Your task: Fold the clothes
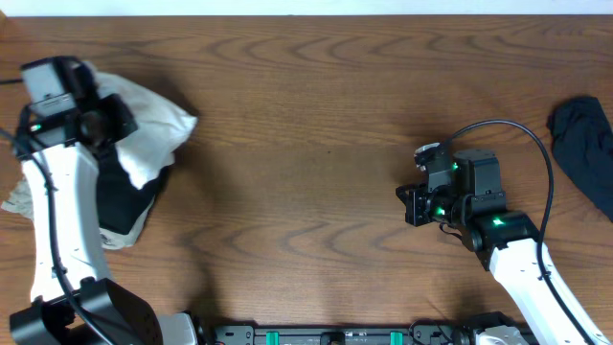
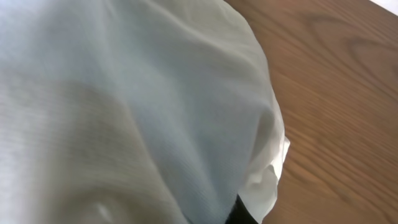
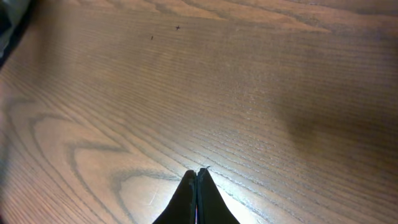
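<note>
The white clothes [image 1: 158,125] hang at ten o'clock above the worktop [image 1: 306,115], dark clothes [image 1: 582,144] at three. The right fingers [image 3: 196,186] are together, empty. The left fingers [image 1: 117,121] meet the white clothes; I cannot tell their grip.

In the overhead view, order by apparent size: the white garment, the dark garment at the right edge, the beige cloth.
1. white garment
2. dark garment, close behind; the frame edge cuts it
3. beige cloth
</note>
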{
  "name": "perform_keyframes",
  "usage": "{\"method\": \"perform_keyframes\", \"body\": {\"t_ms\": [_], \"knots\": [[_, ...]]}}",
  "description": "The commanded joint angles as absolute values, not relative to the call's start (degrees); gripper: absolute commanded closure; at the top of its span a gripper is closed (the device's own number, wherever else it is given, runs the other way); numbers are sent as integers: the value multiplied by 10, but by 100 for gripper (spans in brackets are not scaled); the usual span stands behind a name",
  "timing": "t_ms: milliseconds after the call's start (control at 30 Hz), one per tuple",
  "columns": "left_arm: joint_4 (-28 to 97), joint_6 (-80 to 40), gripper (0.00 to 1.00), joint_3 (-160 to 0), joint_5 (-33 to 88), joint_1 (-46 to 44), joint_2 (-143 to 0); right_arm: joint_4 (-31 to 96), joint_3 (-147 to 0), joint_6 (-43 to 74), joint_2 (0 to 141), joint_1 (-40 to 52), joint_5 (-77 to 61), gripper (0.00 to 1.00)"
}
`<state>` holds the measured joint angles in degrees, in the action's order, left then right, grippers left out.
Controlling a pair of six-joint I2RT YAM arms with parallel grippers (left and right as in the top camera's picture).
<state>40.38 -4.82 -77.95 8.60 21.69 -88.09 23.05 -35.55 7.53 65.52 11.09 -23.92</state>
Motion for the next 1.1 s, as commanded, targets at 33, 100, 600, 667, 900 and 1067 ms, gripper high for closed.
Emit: {"method": "perform_keyframes", "body": {"t_ms": [33, 100, 600, 667, 900, 1067], "knots": [[403, -44, 94, -798, 83, 269, -881, 232, -356, 65, 650, 108, -238, 99], [403, -44, 94, -798, 83, 286, -884, 232, -356, 62, 650, 108, -238, 99], [439, -52, 94, -787, 82, 349, -903, 237, -356, 61, 650, 108, -233, 99], [441, -52, 94, -783, 79, 359, -903, 236, -356, 61, 650, 108, -233, 99], [456, -96, 11, -778, 78, 398, -903, 237, -356, 61, 650, 108, -233, 99], [465, -129, 2, -778, 79, 424, -903, 236, -356, 61, 650, 108, -233, 99]]}}
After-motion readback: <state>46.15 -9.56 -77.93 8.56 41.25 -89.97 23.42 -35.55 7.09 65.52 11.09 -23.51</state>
